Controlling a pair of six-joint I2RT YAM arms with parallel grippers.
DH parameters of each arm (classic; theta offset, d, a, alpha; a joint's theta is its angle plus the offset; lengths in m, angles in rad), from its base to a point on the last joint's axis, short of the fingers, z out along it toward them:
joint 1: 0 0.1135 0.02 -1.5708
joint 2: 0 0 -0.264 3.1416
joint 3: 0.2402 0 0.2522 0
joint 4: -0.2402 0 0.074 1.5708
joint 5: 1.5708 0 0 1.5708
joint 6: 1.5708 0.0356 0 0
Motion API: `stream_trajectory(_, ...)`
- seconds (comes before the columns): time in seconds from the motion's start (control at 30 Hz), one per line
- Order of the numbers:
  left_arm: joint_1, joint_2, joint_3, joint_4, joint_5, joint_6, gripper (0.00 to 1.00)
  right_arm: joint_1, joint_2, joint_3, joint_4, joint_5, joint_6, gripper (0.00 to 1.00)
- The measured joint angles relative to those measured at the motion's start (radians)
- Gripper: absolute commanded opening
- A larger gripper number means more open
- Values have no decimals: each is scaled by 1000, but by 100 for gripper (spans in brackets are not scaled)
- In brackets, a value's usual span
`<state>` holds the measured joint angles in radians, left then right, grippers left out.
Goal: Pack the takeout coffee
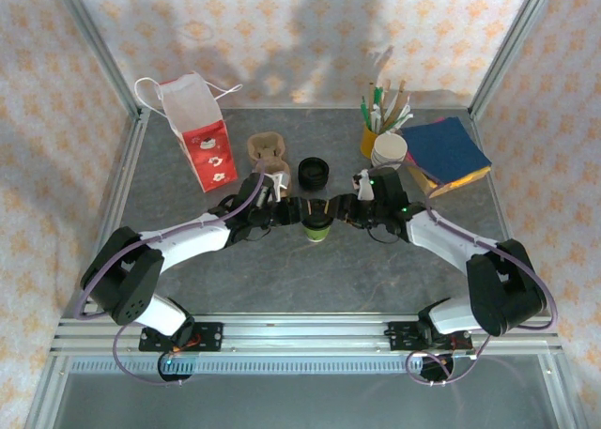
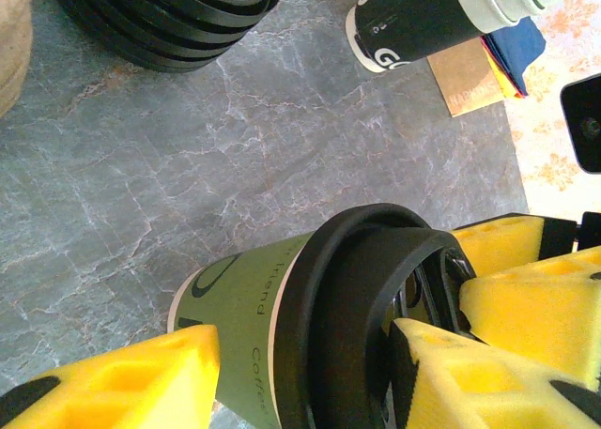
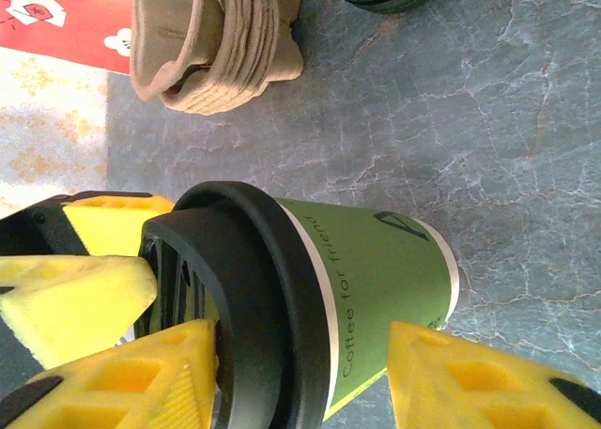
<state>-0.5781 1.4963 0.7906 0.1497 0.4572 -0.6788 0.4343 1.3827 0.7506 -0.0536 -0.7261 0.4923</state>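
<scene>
The takeout coffee, a green paper cup with a black lid, stands upright mid-table between both arms. My left gripper comes at it from the left and my right gripper from the right. In the left wrist view the cup lies across between my left gripper's fingers. One yellow finger is by the cup's lower wall, the other over the lid top. My right gripper stands the same way at the cup. Both pairs of jaws are part closed about the lid's rim.
A stack of black lids and a stack of cardboard carriers sit just behind the cup. A red-and-white paper bag stands at back left. Stacked cups, a yellow pot of stirrers and blue napkins are at back right.
</scene>
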Motion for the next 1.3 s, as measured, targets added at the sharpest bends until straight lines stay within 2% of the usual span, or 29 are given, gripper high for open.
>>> stream_trajectory(0.27, 0, 0, 59, -98, -18, 23, 53, 8, -8, 71, -124, 47, -26, 51)
stream_trajectory(0.47, 0, -7, 87, -146, -28, 28, 60, 8, -47, 120, -197, 81, -49, 56)
stream_trajectory(0.5, 0, -16, 92, -157, -33, 30, 62, 8, -54, 129, -209, 88, -53, 63)
stream_trajectory(0.53, 0, -25, 97, -166, -43, 34, 63, 8, -60, 138, -220, 92, -56, 65)
stream_trajectory(0.6, 0, -58, 103, -181, -72, 37, 66, 8, -71, 158, -244, 104, -65, 82)
stream_trajectory(0.63, 1, -77, 104, -189, -87, 39, 67, 8, -76, 165, -255, 111, -61, 87)
stream_trajectory(0.77, 24, -182, 104, -204, -166, 44, 71, 8, -125, 175, -267, 99, -58, 94)
stream_trajectory(1.0, 114, -365, 34, -183, -265, 45, 76, 19, -241, 198, -243, 90, 2, 91)
stream_trajectory(1.13, 130, -416, -5, -183, -295, 53, 82, 108, -214, 262, -304, 208, 9, 89)
stream_trajectory(1.3, 134, -469, -24, -182, -330, 80, 95, 266, -72, 409, -441, 445, 14, 89)
